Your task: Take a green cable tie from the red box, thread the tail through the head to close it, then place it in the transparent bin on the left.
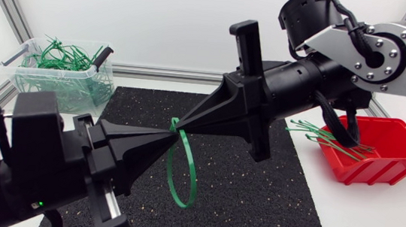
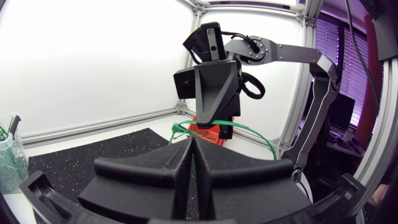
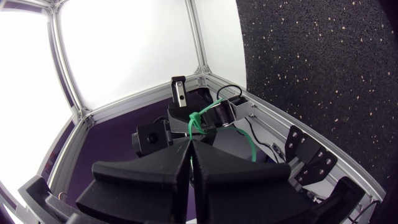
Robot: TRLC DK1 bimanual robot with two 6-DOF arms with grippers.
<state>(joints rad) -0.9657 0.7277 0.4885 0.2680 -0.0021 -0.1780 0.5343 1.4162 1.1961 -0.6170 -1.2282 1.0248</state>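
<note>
L pincer (image 1: 161, 133) & R pincer (image 1: 186, 127), tips close together, both clenched on green cable tie (image 1: 183, 173). Its loop hangs over black mat (image 1: 255, 194).

The right pincer (image 3: 191, 144) has its two wedge fingers pressed together, pinching a green cable tie (image 3: 195, 121) at their tips. The tie's strap curves away beside the fingers. Just ahead, facing the pincer, is the left arm (image 3: 152, 140) with its camera. A black speckled mat (image 3: 311, 62) fills one side.
</note>
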